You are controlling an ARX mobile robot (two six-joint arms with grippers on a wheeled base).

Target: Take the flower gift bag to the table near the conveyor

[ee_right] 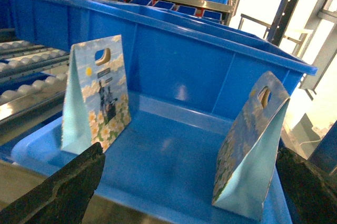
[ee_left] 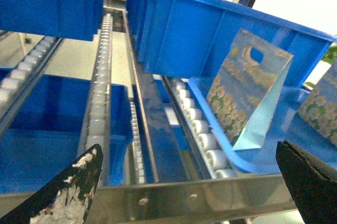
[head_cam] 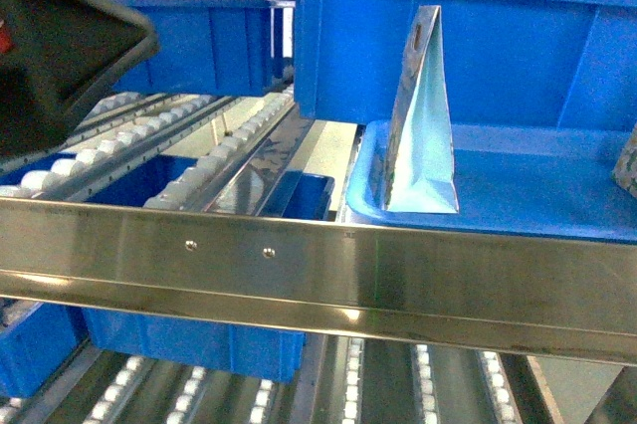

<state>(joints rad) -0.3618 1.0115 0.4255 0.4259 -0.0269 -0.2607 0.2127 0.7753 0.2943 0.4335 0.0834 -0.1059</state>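
Blue plastic is nearly everywhere here: the flower gift bag (ee_right: 97,98) stands upright at the left end of a shallow blue tray (ee_right: 158,155) on the conveyor (head_cam: 299,265), close to a row of white rollers (ee_left: 197,129). Its flat bottom keeps it standing, and its narrow pale-blue side faces the head camera. In the right wrist view its printed front shows flowers with dark figures in the middle, so I judge it is the wanted one.

A second bag (ee_right: 247,150) stands well apart, at the right end of the same tray. A deep blue bin (head_cam: 458,46) stands just behind the tray.

The left end effector (ee_left: 187,148) has its two fingers spread wide and holds nothing. It waits in front of the steel rail and looks up along the rollers toward the bag. The right end effector (ee_right: 189,150) is also spread wide and empty, and it points into the tray between the two bags.

The desk is not visible in any view. I think the grasp has not begun; the cut-out handle at the top would be a good place to pinch, because the paper is light and may tip.
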